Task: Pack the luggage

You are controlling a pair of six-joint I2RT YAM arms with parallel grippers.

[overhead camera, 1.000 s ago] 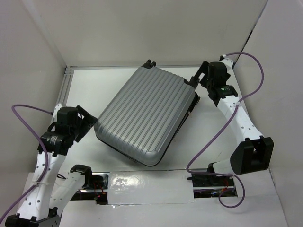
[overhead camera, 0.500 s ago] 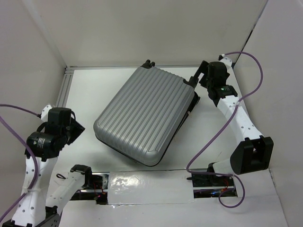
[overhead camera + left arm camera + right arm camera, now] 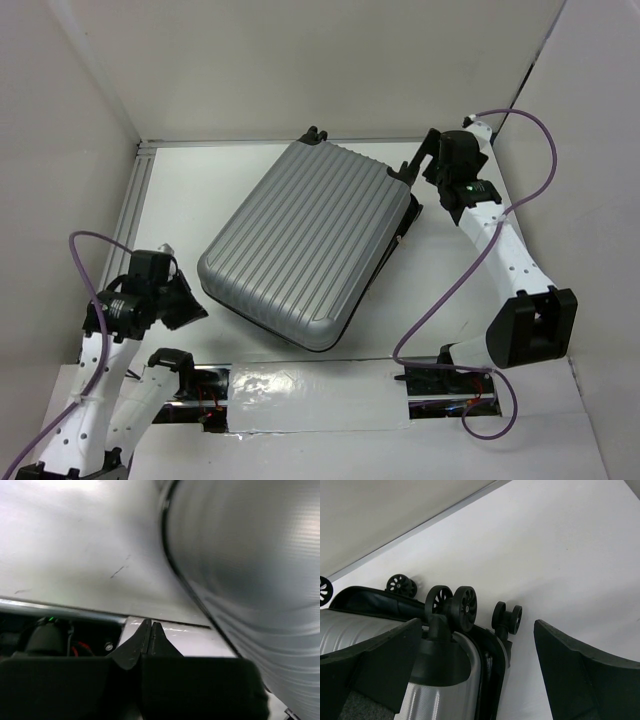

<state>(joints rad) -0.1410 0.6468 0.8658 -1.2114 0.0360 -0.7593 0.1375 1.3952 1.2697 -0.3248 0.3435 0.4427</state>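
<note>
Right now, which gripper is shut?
The left gripper: jaws pressed together, holding nothing, beside the luggage. The right gripper gapes wide at the wheels.

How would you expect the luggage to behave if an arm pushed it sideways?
The luggage would probably stay stiff: its ribbed shell looks hard. Lying flat, it would likely slide, not roll: its wheels stick out at one end. Being large, it may pivot.

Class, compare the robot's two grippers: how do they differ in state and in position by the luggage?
The left gripper has its jaws shut on nothing; the right gripper has them wide open. Left sits by the luggage at its near corner, right at its wheeled far end. Both are black.
</note>
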